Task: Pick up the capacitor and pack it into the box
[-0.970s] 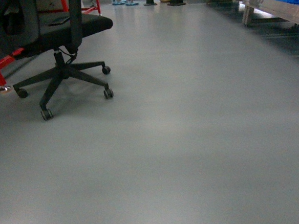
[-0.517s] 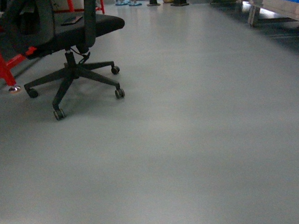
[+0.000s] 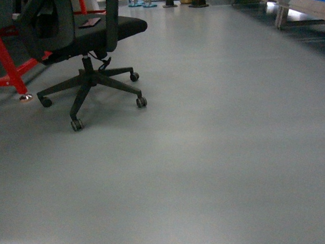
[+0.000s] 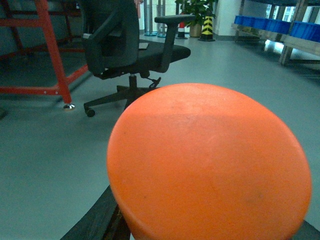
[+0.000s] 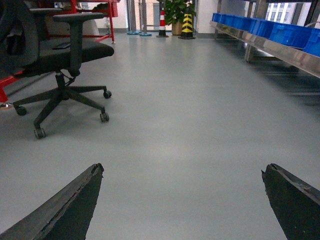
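A: Is the box seen? 
B: Neither box nor capacitor is in view — mostly floor and an office chair, far left.

A: Fingers? 
B: Right gripper spread, empty; left hidden behind an orange disc — handling cannot be judged.

Head view looks forward and down over the floor; both wrist views face forward, low down; all three share the office chair at left
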Tool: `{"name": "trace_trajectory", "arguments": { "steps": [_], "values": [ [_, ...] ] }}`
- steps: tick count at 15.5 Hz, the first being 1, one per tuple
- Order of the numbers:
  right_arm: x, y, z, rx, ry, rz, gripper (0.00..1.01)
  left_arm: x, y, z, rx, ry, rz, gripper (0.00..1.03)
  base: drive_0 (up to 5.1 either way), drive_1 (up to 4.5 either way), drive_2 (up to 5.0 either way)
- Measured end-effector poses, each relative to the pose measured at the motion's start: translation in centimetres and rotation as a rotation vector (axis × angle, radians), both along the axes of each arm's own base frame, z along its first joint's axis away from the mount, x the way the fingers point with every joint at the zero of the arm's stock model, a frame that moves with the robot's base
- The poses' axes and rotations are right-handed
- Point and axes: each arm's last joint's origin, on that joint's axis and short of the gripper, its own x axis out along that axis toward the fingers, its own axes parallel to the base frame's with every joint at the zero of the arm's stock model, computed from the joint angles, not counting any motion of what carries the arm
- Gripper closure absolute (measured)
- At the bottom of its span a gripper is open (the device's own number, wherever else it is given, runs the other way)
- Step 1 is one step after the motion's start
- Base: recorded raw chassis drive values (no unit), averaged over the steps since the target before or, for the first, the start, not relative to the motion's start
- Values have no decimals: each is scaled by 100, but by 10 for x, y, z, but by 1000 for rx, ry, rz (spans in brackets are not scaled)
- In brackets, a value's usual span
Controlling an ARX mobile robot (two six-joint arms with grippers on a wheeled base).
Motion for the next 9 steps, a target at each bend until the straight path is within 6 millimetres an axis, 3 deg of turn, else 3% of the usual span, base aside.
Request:
{"name": "trace_trajectory", "arguments": {
  "steps": [9],
  "values": [
    [0, 0, 0, 0, -3, 0, 3, 0, 0, 0, 0, 1, 0, 59, -498, 248, 248]
  ]
}}
